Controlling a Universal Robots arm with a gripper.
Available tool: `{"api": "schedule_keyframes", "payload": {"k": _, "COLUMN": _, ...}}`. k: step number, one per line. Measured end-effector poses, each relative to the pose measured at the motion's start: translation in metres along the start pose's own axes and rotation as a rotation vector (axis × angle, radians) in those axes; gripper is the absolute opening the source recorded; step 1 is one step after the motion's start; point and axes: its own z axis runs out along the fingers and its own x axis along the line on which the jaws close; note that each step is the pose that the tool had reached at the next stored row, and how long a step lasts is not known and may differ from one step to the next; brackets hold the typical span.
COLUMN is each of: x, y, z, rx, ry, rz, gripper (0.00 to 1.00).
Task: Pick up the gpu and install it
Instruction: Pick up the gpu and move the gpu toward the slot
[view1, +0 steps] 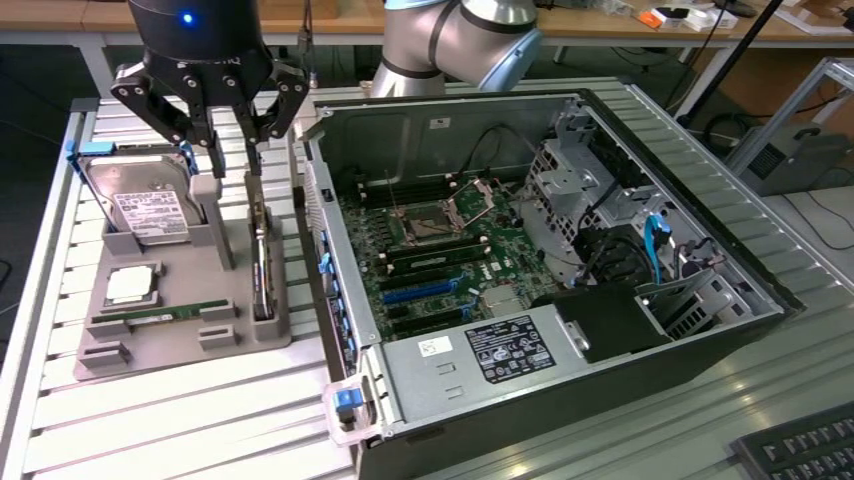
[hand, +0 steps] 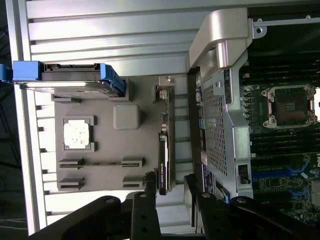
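The gpu (view1: 262, 262) is a thin dark card standing on edge in a slot of the grey holder tray (view1: 160, 345), on the exterior view's left of the open computer case (view1: 561, 250). My gripper (view1: 230, 165) hangs well above the card's near half with its fingers apart. In the wrist view the gpu (hand: 164, 145) runs edge-on toward my gripper (hand: 170, 184), and the two black fingers (hand: 148, 192) stand on either side of its line without touching it. Nothing is held.
The tray also carries a hard drive (view1: 144, 212) with blue rails, a CPU chip (view1: 130, 285) and a green RAM stick (view1: 160, 317). Inside the case lie the motherboard (view1: 441, 250), blue expansion slots (view1: 420, 292), a power supply (view1: 501, 350) and a drive cage (view1: 587, 190). A keyboard (view1: 801, 450) sits at the near right.
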Motion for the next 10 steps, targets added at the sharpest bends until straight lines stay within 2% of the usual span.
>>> {"api": "schedule_keyframes", "payload": {"k": 10, "x": 0.0001, "y": -0.0002, "z": 0.0027, "rx": 0.0000, "ry": 0.0000, "rz": 0.000, "gripper": 0.36}}
